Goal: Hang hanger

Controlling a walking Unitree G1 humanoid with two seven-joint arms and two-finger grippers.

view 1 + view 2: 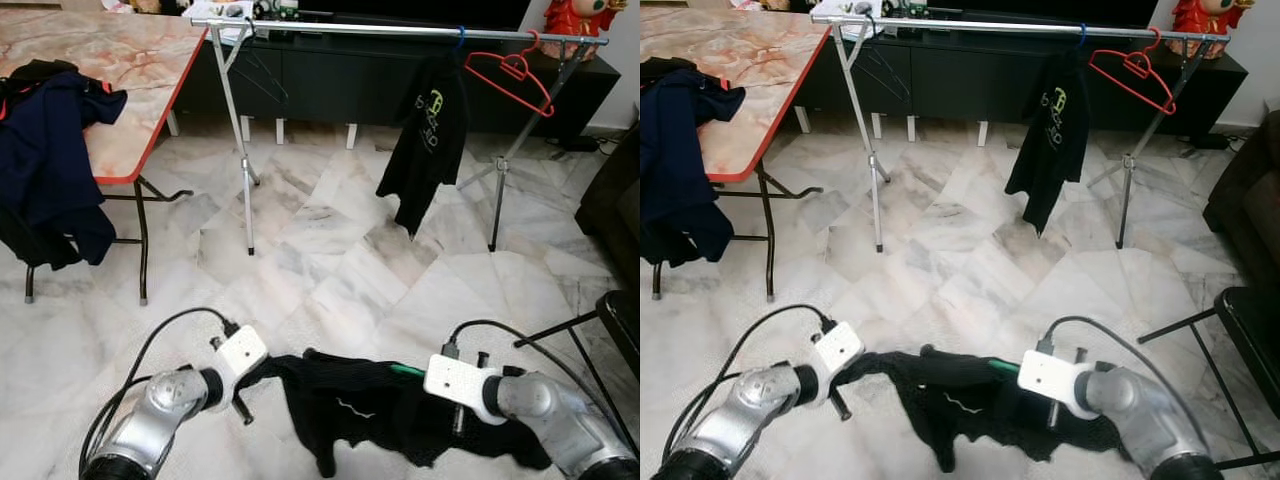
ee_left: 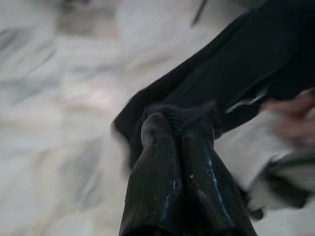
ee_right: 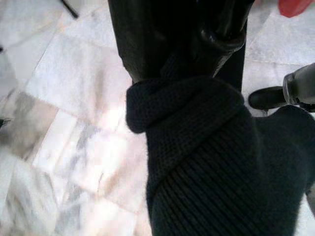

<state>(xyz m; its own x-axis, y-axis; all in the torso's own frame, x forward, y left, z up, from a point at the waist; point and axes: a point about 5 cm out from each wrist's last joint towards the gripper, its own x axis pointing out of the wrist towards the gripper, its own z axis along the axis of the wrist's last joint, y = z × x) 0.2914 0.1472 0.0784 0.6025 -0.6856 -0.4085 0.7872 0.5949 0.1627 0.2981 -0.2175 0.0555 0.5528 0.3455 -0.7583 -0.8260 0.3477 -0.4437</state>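
Nearest, a black garment [image 1: 360,405] on a green hanger [image 1: 406,370] is stretched left to right between the two arms, low over the marble floor [image 1: 330,260]; the left gripper [image 2: 179,129] is clenched on the garment's left end, its fingers pressed together over a fold of cloth, and the right gripper [image 3: 197,69] grasps the knitted right end (its fingertips are buried in the fabric). The garment's long axis thus runs parallel to the clothes rail [image 1: 400,30], which lies straight ahead, far and well above both grippers. On that rail a black shirt [image 1: 428,150] hangs right of centre and a red hanger [image 1: 510,75] further right; the bare stretch left of the shirt looks the likelier target, about equally reachable by either arm.
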